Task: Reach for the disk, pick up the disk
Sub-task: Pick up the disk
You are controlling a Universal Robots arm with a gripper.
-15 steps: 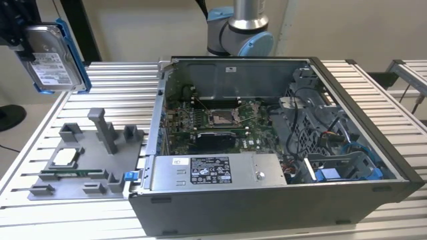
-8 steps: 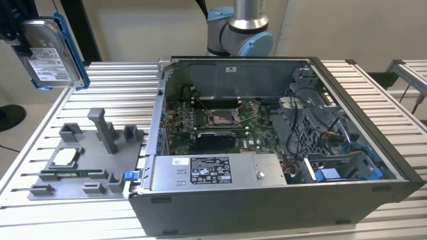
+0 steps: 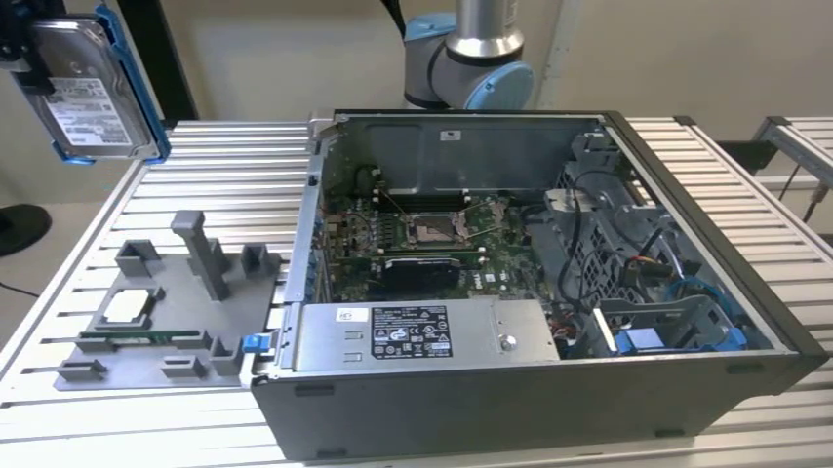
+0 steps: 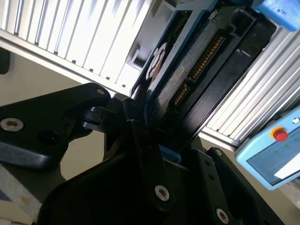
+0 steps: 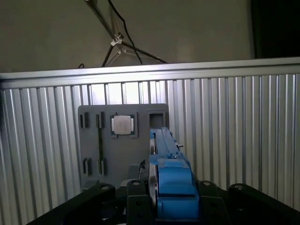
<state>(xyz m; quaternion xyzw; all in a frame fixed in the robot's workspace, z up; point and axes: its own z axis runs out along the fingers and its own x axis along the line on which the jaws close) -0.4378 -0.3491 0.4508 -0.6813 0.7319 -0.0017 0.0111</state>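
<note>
Below the gripper (image 4: 157, 140), toward the exterior view's right, the open computer case (image 3: 521, 419) holds a motherboard (image 3: 416, 234) and a grey metal box (image 3: 416, 336). The fixture tray (image 5: 93, 140) lies beneath the gripper. The gripper is clamped on the disk (image 3: 89, 97), raised high above that tray. A processor chip (image 5: 123, 125) sits in one tray recess.

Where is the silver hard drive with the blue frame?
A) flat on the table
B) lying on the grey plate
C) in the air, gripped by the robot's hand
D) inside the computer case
C: the exterior view shows the disk hanging well above the table, and the first wrist view shows the hand clamped on it.
</note>
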